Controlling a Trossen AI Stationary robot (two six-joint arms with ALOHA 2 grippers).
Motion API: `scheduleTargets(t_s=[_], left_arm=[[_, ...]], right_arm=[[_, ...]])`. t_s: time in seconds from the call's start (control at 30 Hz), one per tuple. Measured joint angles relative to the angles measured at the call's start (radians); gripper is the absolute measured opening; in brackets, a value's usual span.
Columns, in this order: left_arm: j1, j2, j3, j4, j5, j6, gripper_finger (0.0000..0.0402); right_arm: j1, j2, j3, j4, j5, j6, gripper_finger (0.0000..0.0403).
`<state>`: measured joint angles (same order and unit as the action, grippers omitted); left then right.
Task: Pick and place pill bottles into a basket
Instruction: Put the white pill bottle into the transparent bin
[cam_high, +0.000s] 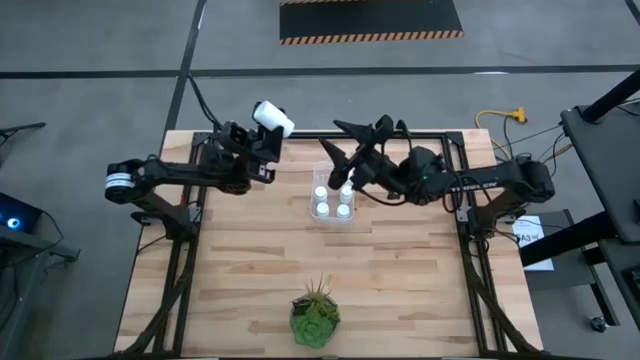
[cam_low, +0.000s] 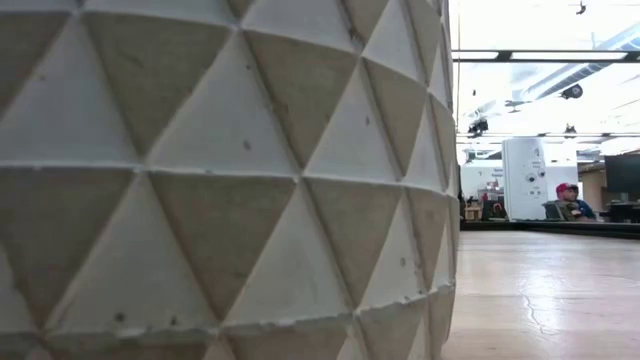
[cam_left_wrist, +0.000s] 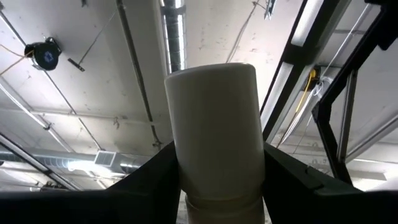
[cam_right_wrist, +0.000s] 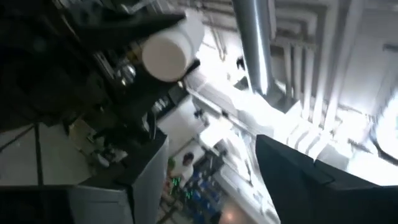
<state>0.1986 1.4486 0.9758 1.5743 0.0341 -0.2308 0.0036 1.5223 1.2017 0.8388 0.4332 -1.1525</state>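
Bottle (cam_high: 273, 117) between left pincer (cam_high: 262, 135) fingers

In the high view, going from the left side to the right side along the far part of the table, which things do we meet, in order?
Left gripper shut on a pill bottle → clear basket holding four bottles → open right gripper. The plant stands nearer, outside this line.

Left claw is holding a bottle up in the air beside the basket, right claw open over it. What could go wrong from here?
1. The left claw grips its bottle low, most of it sticking out, so it may slip or tip on release.
2. The basket already holds four bottles, leaving little room; a drop may bounce out.
3. The open right claw hangs over the basket, so the arms could collide.
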Motion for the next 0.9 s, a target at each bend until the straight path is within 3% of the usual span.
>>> scheduleTargets(t_s=[0.2, 0.47, 0.9], left_arm=[[0.0, -0.012, 0.0, -0.004, -0.001, -0.1, 0.0161], [0.0, -0.01, -0.002, -0.004, -0.003, -0.07, 0.016], [0.0, -0.009, -0.016, -0.048, 0.013, -0.069, 0.016]], right_arm=[[-0.004, -0.001, 0.011, -0.028, -0.122, -0.014, 0.0277], [-0.007, -0.001, 0.021, -0.024, -0.138, -0.021, 0.0326], [-0.006, -0.002, 0.021, -0.055, -0.121, -0.019, 0.0329]])
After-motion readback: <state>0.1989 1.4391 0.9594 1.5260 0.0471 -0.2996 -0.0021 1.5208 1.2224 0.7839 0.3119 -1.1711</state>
